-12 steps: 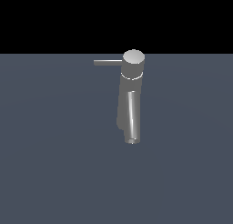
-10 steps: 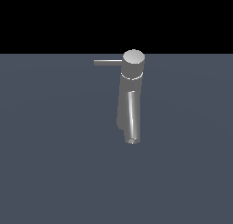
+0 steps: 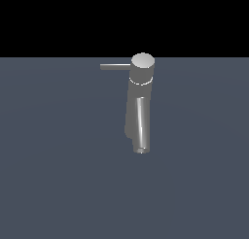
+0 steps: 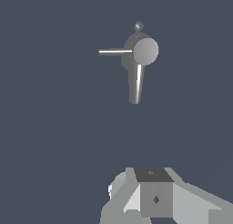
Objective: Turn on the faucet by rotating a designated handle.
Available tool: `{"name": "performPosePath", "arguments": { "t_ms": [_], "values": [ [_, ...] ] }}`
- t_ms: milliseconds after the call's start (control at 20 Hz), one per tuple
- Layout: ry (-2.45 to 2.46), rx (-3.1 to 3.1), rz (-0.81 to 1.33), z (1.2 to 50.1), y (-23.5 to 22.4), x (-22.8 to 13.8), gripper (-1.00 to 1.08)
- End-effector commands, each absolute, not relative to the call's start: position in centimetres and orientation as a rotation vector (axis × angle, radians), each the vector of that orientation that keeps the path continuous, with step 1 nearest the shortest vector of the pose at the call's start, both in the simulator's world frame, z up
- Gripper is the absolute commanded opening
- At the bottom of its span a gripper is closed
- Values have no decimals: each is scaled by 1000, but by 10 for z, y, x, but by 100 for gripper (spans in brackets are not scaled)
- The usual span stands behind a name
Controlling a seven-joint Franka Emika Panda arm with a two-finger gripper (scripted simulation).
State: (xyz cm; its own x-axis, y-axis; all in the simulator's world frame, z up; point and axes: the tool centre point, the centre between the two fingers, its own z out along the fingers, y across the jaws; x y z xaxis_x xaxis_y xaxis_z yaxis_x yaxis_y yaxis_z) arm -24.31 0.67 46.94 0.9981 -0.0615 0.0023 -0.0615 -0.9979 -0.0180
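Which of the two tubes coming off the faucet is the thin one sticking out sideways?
The handle: a slim straight rod leaving the round cap toward the exterior view's left. The spout is thicker, shinier and runs down along the faucet body.

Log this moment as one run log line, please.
phase: approach | gripper: away from faucet, open or shut unclear | handle: untouched, pointing toward exterior view's left | contact: none

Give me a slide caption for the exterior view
Grey faucet on a dark floor, handle pointing to the exterior view's left.

Flat slate-grey floor (image 3: 53, 175), bare apart from the upright faucet (image 3: 140, 97) standing on it
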Motion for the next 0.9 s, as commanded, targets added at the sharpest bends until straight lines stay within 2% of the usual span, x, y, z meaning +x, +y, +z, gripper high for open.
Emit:
{"name": "performPosePath", "arguments": {
  "t_ms": [0,850],
  "values": [
    [152,-3109,-21,464,10,-241,-100],
    [780,-2876,-214,401,41,-198,-100]
  ]
}}
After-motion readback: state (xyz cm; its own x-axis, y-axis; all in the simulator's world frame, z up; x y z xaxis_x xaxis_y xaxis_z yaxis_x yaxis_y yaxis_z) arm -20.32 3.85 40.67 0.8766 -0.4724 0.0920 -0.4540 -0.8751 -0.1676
